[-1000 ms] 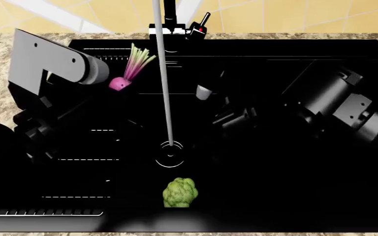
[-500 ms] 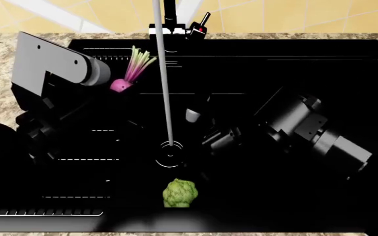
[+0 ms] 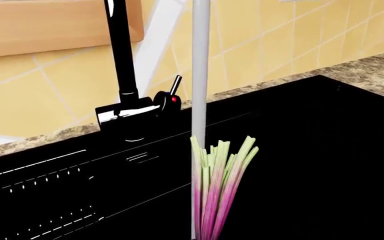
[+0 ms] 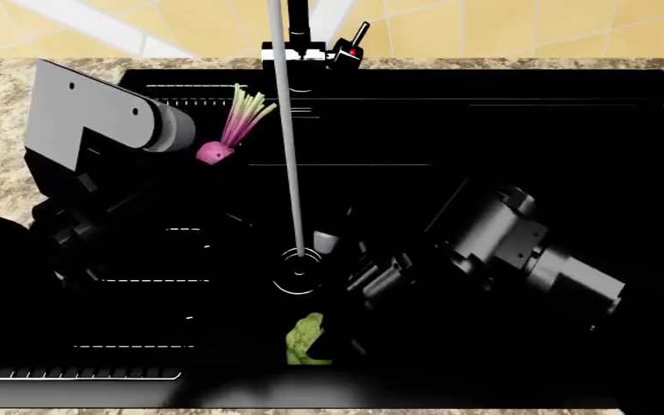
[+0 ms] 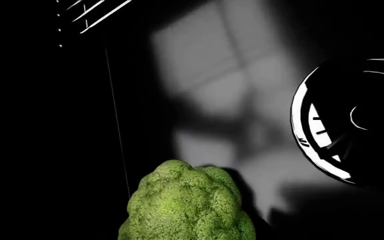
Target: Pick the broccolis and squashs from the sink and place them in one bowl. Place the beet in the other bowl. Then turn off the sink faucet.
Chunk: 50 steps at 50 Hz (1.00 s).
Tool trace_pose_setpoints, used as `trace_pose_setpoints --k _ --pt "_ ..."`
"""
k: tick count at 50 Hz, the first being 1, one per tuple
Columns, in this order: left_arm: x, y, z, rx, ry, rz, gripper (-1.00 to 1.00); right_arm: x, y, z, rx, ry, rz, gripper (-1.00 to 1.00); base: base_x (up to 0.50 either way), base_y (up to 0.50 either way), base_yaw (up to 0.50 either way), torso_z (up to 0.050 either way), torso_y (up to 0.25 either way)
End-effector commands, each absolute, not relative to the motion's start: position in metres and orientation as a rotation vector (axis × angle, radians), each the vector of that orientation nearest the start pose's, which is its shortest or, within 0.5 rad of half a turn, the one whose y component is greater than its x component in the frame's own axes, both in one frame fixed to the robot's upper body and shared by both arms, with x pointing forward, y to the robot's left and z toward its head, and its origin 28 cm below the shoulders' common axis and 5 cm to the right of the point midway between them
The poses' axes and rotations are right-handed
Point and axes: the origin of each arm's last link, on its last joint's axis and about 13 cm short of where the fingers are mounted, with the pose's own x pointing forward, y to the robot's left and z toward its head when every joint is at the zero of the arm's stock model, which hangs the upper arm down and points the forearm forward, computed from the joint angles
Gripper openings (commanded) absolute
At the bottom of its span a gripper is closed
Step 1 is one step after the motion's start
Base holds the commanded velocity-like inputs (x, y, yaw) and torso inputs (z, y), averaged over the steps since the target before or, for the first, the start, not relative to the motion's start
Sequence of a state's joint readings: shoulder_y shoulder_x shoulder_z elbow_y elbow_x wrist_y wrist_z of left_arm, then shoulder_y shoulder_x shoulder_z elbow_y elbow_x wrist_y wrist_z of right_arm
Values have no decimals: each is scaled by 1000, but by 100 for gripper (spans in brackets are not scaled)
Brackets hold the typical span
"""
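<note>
Right gripper (image 4: 349, 298) has descended over the broccoli (image 4: 305, 340) (jaw state indiscernible); a careless closing could knock it away across the sink (image 4: 517, 156).

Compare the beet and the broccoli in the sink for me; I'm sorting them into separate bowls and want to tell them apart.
The beet is a magenta-pink bulb; the broccoli is a lumpy yellow-green floret. The beet carries a tuft of long pale green and pink stalks; the broccoli shows none. The beet is held up near the sink faucet, while the broccoli lies on the near side of the drain ring, partly hidden by the right arm. Both are small but only the broccoli lies in the black sink; the left gripper holds the beet.
</note>
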<state>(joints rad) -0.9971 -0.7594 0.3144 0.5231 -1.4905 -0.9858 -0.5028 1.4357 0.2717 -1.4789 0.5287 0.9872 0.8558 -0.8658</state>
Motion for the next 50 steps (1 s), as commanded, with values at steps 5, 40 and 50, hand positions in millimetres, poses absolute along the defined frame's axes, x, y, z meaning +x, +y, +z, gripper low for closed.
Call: trace_pose_setpoints --k 5,40,50 --pt "233 241 276 80 22 -491 -100 372 -71 162 -465 1077 1296 100 0 0 0 0 0" --pt "224 239 282 79 0 -499 -100 342 -79 230 -545 754 1202 -100 -1 0 0 0 -1" --pt "222 237 282 81 -1 -508 -100 332 -87 249 -490 630 1121 -100 0 0 0 0 0"
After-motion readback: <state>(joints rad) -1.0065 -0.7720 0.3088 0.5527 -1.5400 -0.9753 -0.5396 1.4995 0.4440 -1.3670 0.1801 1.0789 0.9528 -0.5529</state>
